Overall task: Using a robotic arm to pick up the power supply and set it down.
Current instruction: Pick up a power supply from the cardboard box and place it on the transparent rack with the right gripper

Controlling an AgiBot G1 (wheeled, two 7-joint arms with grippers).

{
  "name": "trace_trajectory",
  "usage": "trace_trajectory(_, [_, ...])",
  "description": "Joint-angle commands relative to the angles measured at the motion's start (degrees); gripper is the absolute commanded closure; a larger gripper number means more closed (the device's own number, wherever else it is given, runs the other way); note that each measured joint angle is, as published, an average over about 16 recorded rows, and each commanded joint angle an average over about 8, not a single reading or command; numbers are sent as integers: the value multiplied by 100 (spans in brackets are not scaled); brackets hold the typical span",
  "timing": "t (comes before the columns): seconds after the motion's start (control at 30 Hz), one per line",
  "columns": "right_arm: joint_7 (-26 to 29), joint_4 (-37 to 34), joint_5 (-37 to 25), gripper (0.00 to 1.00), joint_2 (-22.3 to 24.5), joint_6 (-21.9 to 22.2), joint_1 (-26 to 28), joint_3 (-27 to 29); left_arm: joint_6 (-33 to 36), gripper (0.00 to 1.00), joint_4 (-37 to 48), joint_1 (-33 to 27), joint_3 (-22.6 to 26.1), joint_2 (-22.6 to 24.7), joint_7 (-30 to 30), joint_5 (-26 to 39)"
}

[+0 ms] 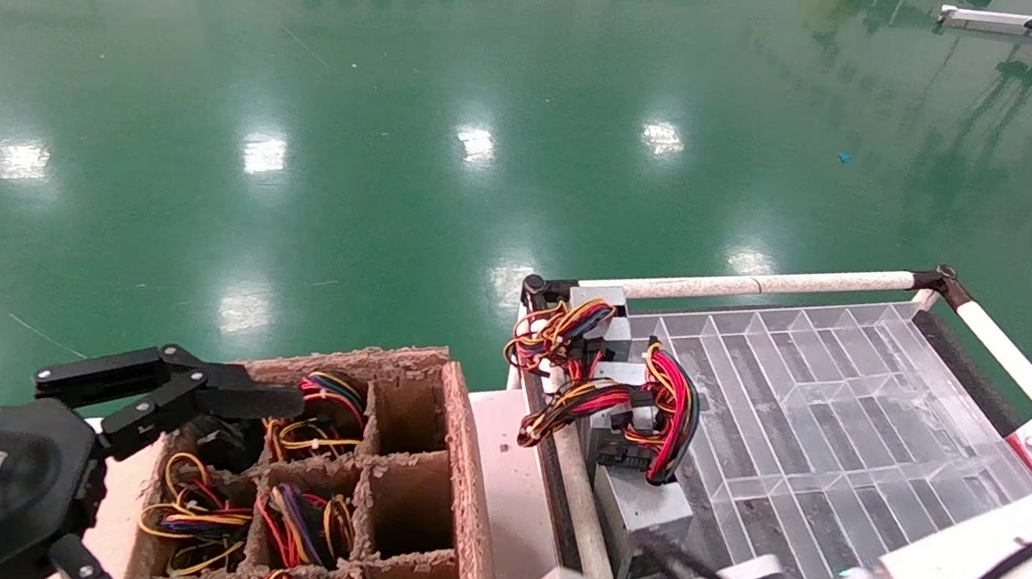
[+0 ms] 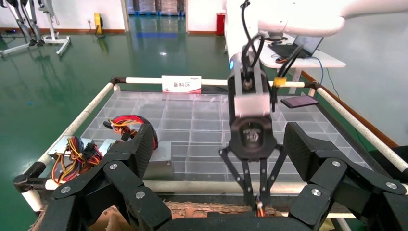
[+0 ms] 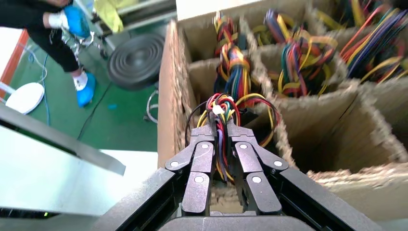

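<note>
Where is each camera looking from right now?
Head: above, looking down on cardboard box and tray; shows left gripper, right arm.
Left wrist: behind open left gripper, facing right gripper across tray.
Right wrist: above right gripper, shut on power supply wires in box.
Head and left wrist share the tray.

The setting was a factory or workshop floor: glossy green epoxy floor (image 1: 301, 98), pipe-framed cart (image 1: 759, 283) with clear divided tray (image 1: 822, 413), and cardboard divider crate (image 1: 448, 482) holding wired parts.
</note>
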Motion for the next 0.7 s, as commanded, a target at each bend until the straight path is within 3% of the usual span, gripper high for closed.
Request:
trace_trajectory(0.03, [9,94,137,100,104,11,6,30,0,0,0,0,0,0,0,0])
trace_trajectory(0.7, [-386,748,1663,100,1177,242,-169,950,0,0,0,0,0,0,0,0])
